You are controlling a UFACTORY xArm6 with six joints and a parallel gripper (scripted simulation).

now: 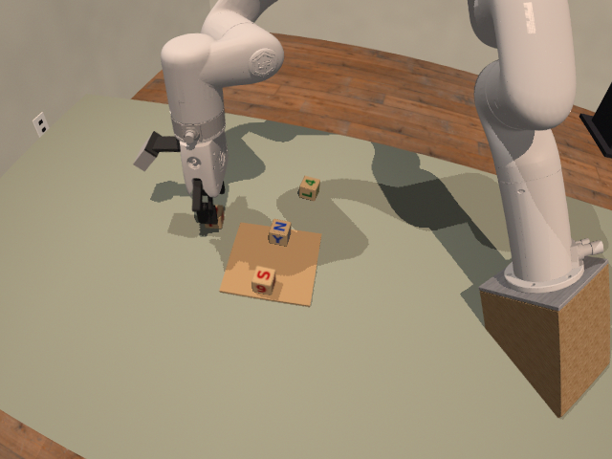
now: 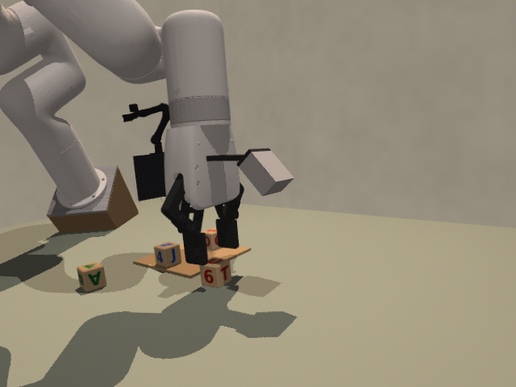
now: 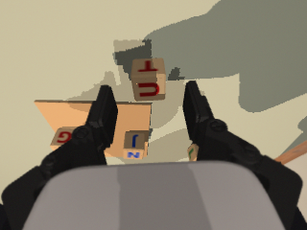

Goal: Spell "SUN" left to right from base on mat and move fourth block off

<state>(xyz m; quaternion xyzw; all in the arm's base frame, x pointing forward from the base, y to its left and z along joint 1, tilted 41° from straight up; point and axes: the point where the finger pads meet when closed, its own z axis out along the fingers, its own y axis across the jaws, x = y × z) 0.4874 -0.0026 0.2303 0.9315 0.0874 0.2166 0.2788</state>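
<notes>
Olive tabletop (image 1: 123,320): U block (image 3: 149,79) beside mat (image 1: 296,276); end effector (image 3: 146,115) spread, empty, above it. Risk: off-centre closing fingers could twist or tip block.

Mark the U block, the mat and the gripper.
U block (image 3: 150,88), wrist view, on its top face with the U.
Mat (image 1: 301,261), top view, on its bare surface.
Gripper (image 3: 150,106), wrist view, midway between the open fingertips.

S block (image 1: 263,279): S, 9 | N block (image 1: 279,231): N (Y beside) | U block (image 3: 149,79): U, T
</notes>
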